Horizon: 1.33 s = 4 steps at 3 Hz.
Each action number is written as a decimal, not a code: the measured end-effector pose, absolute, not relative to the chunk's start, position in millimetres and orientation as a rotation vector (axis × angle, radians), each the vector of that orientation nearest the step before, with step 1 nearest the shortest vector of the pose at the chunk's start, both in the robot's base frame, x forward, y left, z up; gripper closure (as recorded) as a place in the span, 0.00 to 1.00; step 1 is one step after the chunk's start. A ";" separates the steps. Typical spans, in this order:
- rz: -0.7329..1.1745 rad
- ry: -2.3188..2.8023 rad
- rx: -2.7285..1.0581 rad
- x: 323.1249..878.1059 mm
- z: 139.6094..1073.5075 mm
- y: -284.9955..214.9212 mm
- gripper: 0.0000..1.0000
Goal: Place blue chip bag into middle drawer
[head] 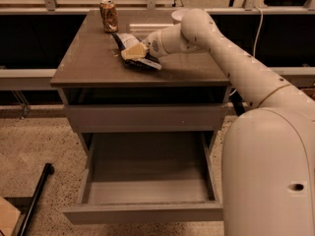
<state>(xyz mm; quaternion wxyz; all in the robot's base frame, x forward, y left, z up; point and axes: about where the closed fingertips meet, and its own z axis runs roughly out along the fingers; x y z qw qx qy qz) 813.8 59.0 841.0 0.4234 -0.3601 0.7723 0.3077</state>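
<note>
The blue chip bag (146, 63), dark with white patches, lies on the cabinet top (88, 63) near its middle. My gripper (132, 52) reaches in from the right, low on the bag, and looks shut on the bag's middle. The bag sticks out on both sides of it and still rests on the top. The middle drawer (147, 193) is pulled far out below, and its grey floor is bare. Another plain grey drawer front (147, 116) above it is closed.
A brown-gold drink can (109, 15) stands at the back left of the cabinet top. A white bowl (178, 14) sits at the back, partly behind my arm. My white base (270, 176) fills the right foreground beside the open drawer. A black pole (34, 200) lies on the floor at left.
</note>
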 end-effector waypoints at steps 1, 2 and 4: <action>0.770 1.933 -0.901 813.8 841.1 59.0 1.00; 0.770 1.933 -0.901 813.8 841.3 59.0 1.00; 0.770 1.933 -0.901 813.7 841.6 59.1 0.74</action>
